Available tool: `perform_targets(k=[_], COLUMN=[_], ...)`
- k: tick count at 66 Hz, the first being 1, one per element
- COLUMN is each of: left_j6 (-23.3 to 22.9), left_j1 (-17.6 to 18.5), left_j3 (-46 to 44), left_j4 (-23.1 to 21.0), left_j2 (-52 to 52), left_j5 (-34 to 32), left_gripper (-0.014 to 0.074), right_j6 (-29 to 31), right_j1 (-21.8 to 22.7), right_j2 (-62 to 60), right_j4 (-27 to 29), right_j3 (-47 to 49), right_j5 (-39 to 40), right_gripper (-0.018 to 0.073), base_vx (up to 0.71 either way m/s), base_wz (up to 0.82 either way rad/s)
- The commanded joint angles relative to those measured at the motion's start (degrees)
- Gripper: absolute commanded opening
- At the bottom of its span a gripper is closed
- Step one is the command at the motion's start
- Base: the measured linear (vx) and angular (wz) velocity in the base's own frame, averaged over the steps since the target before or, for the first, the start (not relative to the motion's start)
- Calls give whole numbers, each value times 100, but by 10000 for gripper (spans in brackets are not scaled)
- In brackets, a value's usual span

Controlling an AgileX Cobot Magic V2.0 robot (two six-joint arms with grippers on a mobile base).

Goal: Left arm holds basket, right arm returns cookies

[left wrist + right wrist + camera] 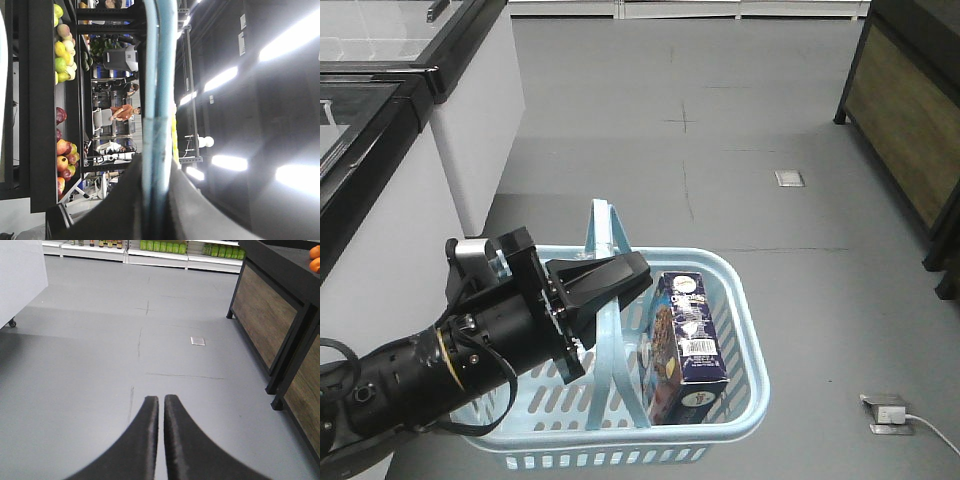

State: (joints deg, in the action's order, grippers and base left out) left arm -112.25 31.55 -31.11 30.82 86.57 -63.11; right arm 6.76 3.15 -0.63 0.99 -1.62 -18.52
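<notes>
One box of cookies [688,340] shows in your front view, standing upright in the right-hand part of the basket [745,330], close to its right wall. You can make out a barcode [700,350] on a white label on the box's side and a cookie picture on its face, but the white lettering near the top is too small to read. The basket hangs above the grey floor [720,150], with the left gripper [638,278] pinching its looped handles [605,225].

Your left wrist view shows both blue handle bars running straight between the jaws, which are clamped against them. Shelves of fruit [62,55] lie behind, turned sideways.

Your right wrist view shows the right gripper [161,405] with its fingers pressed together but for a thin slit, holding nothing, over bare floor. Far shelves carry green bottles [160,246], whose labels are unreadable.
</notes>
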Motion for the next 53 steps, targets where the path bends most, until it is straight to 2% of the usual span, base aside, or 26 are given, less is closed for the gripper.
perform_targets(k=[1,53], left_j6=[56,56], left_j1=[39,39], left_j3=[-170,-170], left_j4=[-234,-234], left_j2=[-193,-193], left_j5=[-1517,-1517], left_gripper=[-3,-3], right_j6=[46,46], right_j1=[28,28], right_j2=[-71,-71], right_j4=[-50,-50], right_j3=[-93,-93], right_j5=[405,405], right_gripper=[4,4], base_vx=[0,0], base_wz=[0,0])
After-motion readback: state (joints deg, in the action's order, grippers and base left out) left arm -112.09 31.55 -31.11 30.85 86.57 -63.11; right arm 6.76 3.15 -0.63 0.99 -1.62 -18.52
